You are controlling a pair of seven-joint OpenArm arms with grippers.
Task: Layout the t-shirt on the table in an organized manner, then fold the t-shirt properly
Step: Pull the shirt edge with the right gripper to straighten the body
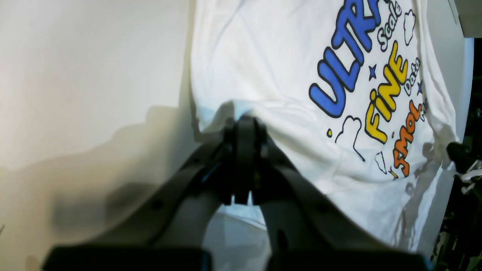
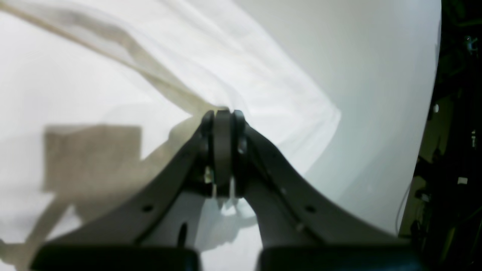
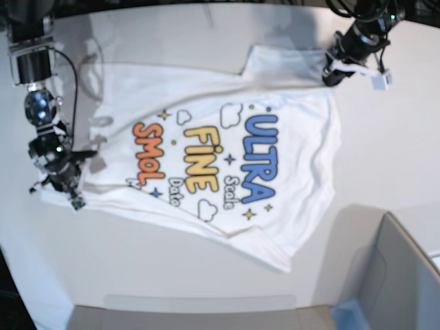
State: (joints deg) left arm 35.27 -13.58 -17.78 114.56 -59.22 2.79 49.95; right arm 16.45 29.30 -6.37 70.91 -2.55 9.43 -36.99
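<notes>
- Your t-shirt (image 3: pixel 206 155) lies print-up across the middle of the table (image 3: pixel 385 158), spread but still creased.
- Your left gripper (image 1: pixel 244 128) is pinched together on a raised fold of shirt cloth at about 1 o'clock in the base view.
- Your right gripper (image 2: pixel 223 120) is clamped on the shirt's edge at 9 o'clock.
- A grey box (image 3: pixel 395 282) sits at 5 o'clock.

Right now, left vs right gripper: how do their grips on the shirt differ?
The left gripper pinches a plain white edge with the print in its view; the right gripper sees only bare cloth. In the base view the left gripper is at the ULTRA end, the right at the SMOL end. Both are shut on the shirt.
</notes>
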